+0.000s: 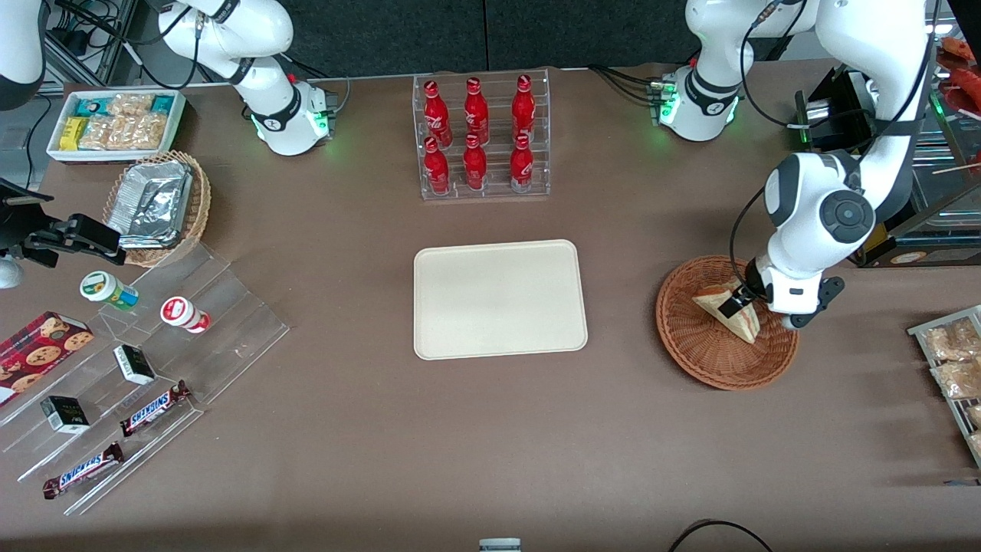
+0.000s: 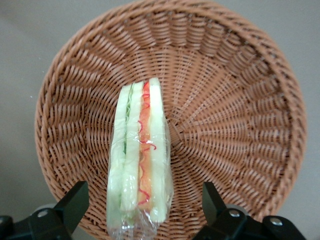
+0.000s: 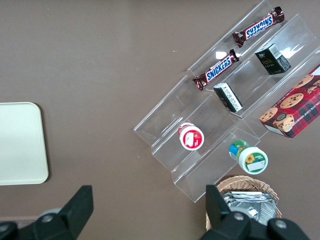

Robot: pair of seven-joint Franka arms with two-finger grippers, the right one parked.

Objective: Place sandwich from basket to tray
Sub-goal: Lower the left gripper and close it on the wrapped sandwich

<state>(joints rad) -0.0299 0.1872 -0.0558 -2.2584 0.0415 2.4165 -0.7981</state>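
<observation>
The sandwich (image 1: 711, 297) stands on edge in the reddish-brown wicker basket (image 1: 690, 360), toward the working arm's end of the table. It is wrapped in clear film, and its red, orange and green filling shows along the cut edge (image 2: 142, 150). My left gripper (image 1: 737, 303) hangs above the basket (image 2: 225, 100) and is open. Its two dark fingers (image 2: 75, 200) are spread above the sandwich's lower end with a gap on each side (image 2: 143, 205). The cream tray (image 1: 498, 299) lies flat at the table's middle with nothing on it.
A clear rack of red bottles (image 1: 483, 138) stands farther from the front camera than the tray. A wire rack of snack bags (image 1: 954, 368) sits at the working arm's table edge. A stepped acrylic stand (image 1: 153, 360), a foil-filled basket (image 1: 157, 203) and a white snack bin (image 1: 115, 123) lie toward the parked arm's end.
</observation>
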